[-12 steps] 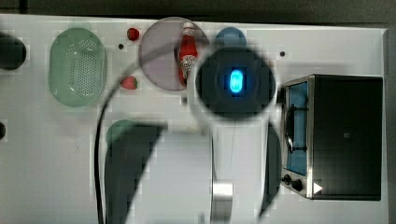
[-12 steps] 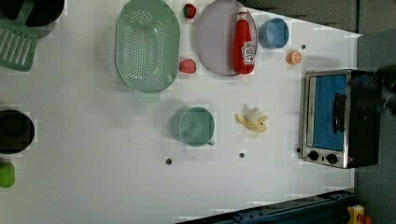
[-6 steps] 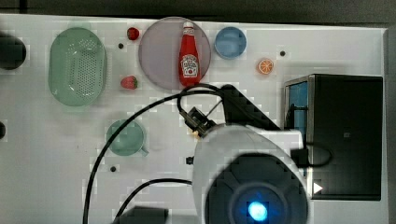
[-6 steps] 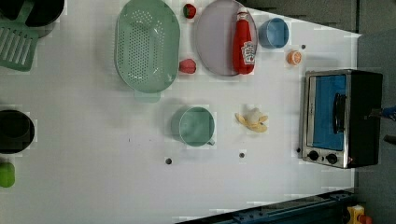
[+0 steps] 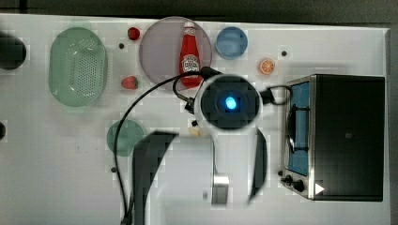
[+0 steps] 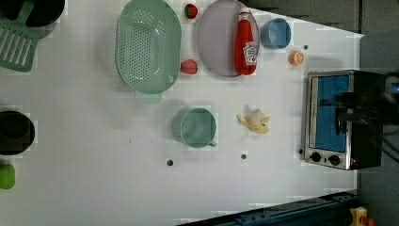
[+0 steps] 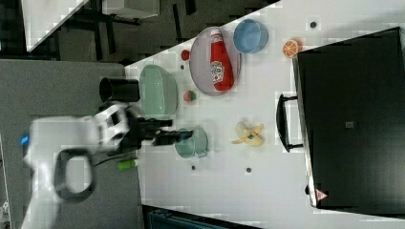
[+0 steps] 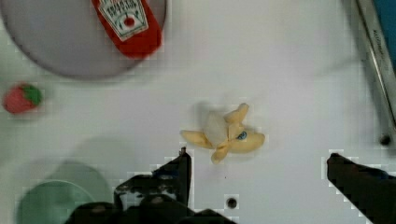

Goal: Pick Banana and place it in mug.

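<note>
On the white table [image 6: 94, 188] we count one banana [image 6: 254, 121], one teal mug [image 6: 196, 127], two strawberries [image 6: 189, 67], one orange slice [image 6: 296, 58], one blue cup [image 6: 275, 33], one green colander [image 6: 148, 45] and one toaster oven [image 6: 341, 120]. The mug, cup and colander look empty; the purple plate [image 6: 216, 42] carries one ketchup bottle [image 6: 247, 44], label unreadable. The banana lies beside the mug, apart from it. The claw [image 8: 257, 175] hangs wide above the banana, holding nothing.

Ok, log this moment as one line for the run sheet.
phase: approach | gripper: open, above table, empty | banana: on table, untouched | mug: upright, empty, apart from banana
</note>
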`<state>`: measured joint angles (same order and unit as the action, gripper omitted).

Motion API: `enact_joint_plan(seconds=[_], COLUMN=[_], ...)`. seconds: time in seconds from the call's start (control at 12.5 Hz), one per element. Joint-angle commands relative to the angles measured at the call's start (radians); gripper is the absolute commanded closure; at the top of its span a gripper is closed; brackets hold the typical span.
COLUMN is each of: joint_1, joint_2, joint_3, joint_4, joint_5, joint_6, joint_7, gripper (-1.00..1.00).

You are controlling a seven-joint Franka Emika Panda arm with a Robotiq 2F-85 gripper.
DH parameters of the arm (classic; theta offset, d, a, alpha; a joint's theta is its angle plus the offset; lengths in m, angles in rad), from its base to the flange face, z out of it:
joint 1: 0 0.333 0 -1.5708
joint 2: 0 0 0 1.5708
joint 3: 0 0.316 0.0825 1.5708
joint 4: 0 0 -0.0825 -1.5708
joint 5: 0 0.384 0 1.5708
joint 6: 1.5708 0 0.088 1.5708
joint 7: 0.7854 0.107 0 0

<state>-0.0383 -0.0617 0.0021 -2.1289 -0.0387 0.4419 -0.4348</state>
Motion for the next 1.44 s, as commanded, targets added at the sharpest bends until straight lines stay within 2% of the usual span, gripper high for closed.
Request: enact_joint_plan(seconds=[0.08, 0.24, 0.4, 0.72, 1.12, 1.2, 1.44], joint_1=[0.015, 0.015, 0.015, 0.015, 0.014, 0.014, 0.013], joint_2=[0.101, 0.171, 0.246, 0.351, 0.426, 0.434, 0.440], joint_3=[-0.013, -0.013, -0.013, -0.006, -0.011, -0.012, -0.016], joint_4=[-0.036, -0.058, -0.090, -0.159, -0.200, -0.212, -0.226], joint_5=[0.011, 0.011, 0.011, 0.010, 0.009, 0.009, 0.009], joint_6=[0.064, 0.133, 0.254, 0.434, 0.557, 0.564, 0.602], joint_7=[-0.380, -0.573, -0.670, -0.682, -0.742, -0.742, -0.742], gripper=[-1.00, -1.00, -1.00, -1.00, -1.00, -0.93, -0.19])
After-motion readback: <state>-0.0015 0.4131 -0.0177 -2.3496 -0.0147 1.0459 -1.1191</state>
